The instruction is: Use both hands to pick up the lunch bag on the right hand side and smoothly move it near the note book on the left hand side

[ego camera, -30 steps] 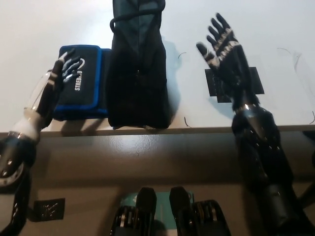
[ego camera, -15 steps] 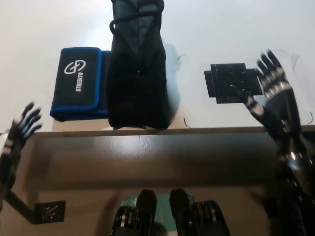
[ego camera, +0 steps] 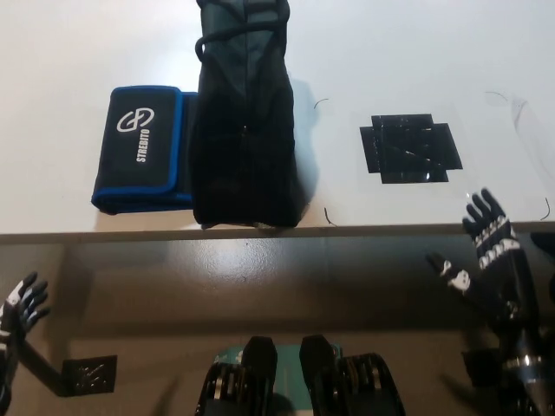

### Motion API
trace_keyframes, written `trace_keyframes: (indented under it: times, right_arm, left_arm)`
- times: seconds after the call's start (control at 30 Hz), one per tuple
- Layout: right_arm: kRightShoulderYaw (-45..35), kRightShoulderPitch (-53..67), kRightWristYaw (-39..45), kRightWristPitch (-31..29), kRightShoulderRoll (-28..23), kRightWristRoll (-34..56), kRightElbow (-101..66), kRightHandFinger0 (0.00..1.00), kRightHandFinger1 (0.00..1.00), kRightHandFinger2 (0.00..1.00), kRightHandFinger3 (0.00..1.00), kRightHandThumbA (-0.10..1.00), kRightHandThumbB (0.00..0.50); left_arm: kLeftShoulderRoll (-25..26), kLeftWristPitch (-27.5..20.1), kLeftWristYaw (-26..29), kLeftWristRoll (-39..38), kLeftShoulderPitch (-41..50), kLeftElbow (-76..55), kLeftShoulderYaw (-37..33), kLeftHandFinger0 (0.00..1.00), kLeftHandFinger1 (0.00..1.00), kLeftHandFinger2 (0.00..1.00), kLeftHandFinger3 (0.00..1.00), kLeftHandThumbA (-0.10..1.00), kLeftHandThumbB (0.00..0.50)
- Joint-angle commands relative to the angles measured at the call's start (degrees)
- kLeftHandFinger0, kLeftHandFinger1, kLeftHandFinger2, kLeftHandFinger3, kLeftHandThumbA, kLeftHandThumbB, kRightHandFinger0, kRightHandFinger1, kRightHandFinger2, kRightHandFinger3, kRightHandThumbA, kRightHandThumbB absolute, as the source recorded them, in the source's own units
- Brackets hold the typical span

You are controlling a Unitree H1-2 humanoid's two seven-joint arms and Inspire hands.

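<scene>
Both hands have dropped below the table edge since a second ago: left hand (ego camera: 19,305) at eight o'clock, right hand (ego camera: 487,256) at four o'clock, fingers spread, empty. I judge the move done: lunch bag (ego camera: 243,121) touches the notebook (ego camera: 143,147) at eleven o'clock.

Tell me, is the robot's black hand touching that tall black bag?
Apart. The head view shows the right hand low beyond the table edge, bare table between it and the lunch bag.

Left hand (ego camera: 19,305) low at lower left, fingers spread, right hand (ego camera: 487,256) lowered at lower right, fingers apart, both holding nothing
</scene>
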Motion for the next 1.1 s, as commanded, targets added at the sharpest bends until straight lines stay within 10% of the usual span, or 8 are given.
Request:
trace_keyframes:
  times: [0.0, 1.07]
  right_arm:
    - [-1.2, 0.3, -2.2, -6.9, 1.1, -5.5, 0.8, 1.00, 1.00, 1.00, 1.00, 1.00, 0.135]
    - [-2.3, -2.1, -3.6, -6.9, 1.2, -7.2, 3.9, 1.00, 1.00, 1.00, 1.00, 1.00, 0.140]
  left_arm:
    - [0.4, -11.4, 5.0, 3.6, -0.3, 3.0, 2.2, 1.00, 1.00, 1.00, 1.00, 1.00, 0.090]
    - [0.7, -11.4, 5.4, 1.2, -3.1, 7.2, 2.6, 1.00, 1.00, 1.00, 1.00, 1.00, 0.132]
